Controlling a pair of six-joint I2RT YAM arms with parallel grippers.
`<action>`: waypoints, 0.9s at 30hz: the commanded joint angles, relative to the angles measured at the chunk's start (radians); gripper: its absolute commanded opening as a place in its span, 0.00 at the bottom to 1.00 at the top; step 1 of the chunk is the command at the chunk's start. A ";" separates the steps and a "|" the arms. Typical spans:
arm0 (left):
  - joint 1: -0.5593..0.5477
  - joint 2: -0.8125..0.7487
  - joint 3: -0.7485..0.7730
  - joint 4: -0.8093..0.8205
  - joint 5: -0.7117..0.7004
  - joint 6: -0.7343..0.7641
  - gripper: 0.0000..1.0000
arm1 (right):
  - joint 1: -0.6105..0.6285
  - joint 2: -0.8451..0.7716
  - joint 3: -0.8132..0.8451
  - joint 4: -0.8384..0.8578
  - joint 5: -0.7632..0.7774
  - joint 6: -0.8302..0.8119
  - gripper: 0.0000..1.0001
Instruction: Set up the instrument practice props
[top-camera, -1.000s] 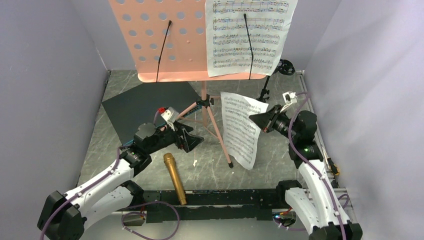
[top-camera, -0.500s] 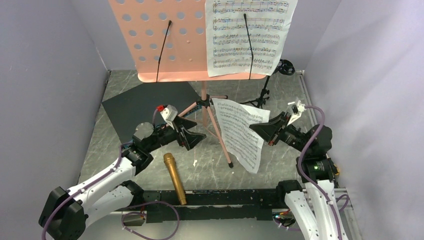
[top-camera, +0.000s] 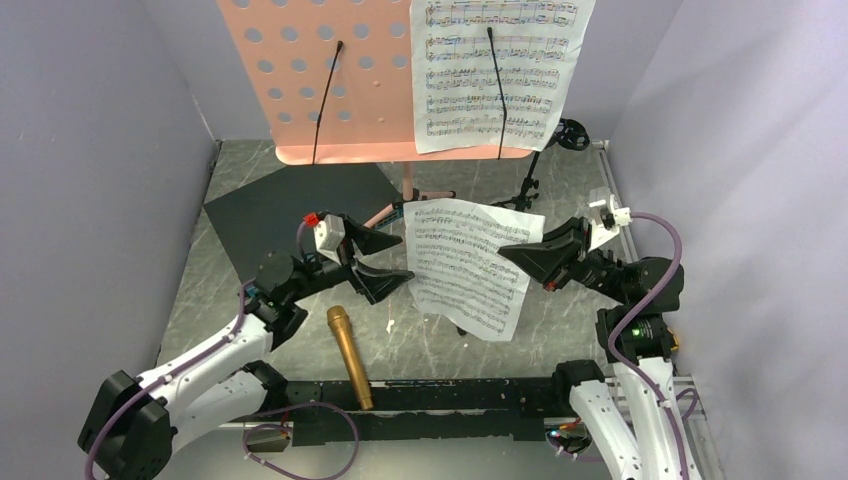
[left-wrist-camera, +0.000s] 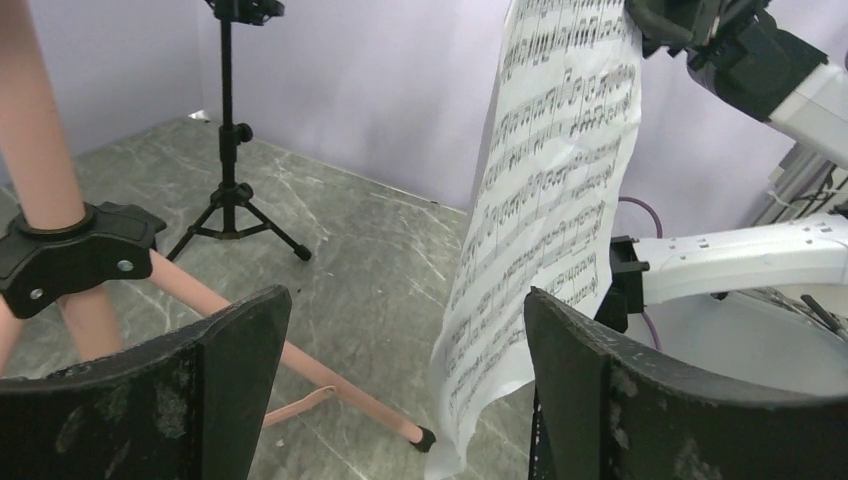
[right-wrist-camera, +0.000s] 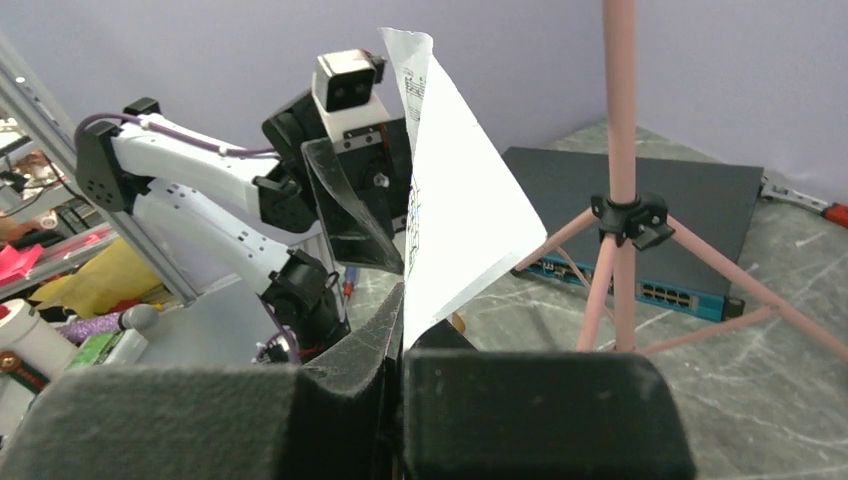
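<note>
The pink perforated music stand (top-camera: 335, 75) stands at the back on tripod legs (top-camera: 408, 215), with one sheet-music page (top-camera: 500, 70) on its right half. My right gripper (top-camera: 520, 255) is shut on the right edge of the second page (top-camera: 465, 262) and holds it in the air in front of the stand; the page also shows in the right wrist view (right-wrist-camera: 455, 215) and the left wrist view (left-wrist-camera: 555, 200). My left gripper (top-camera: 385, 262) is open, its jaws wide apart, just left of the page and not touching it. The gold microphone (top-camera: 348, 355) lies on the table. The small black mic stand (top-camera: 535, 170) stands back right.
A dark flat panel with a teal edge (top-camera: 290, 215) lies at back left under the stand, also showing in the right wrist view (right-wrist-camera: 640, 200). Pale lavender walls close in the left, right and back. A black rail (top-camera: 450, 395) runs along the near edge.
My right gripper has lifted and swung the held page leftward so it faces upward more. My left gripper has risen and moved right toward the page's left edge.
</note>
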 joint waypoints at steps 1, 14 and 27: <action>-0.002 0.038 0.046 0.110 0.086 -0.020 0.91 | 0.030 0.031 -0.003 0.196 -0.002 0.087 0.00; -0.002 0.079 0.076 0.172 0.146 -0.104 0.75 | 0.233 0.209 0.013 0.324 0.075 0.068 0.00; -0.002 -0.056 0.038 0.044 0.084 -0.067 0.10 | 0.303 0.306 -0.005 0.277 0.150 0.019 0.18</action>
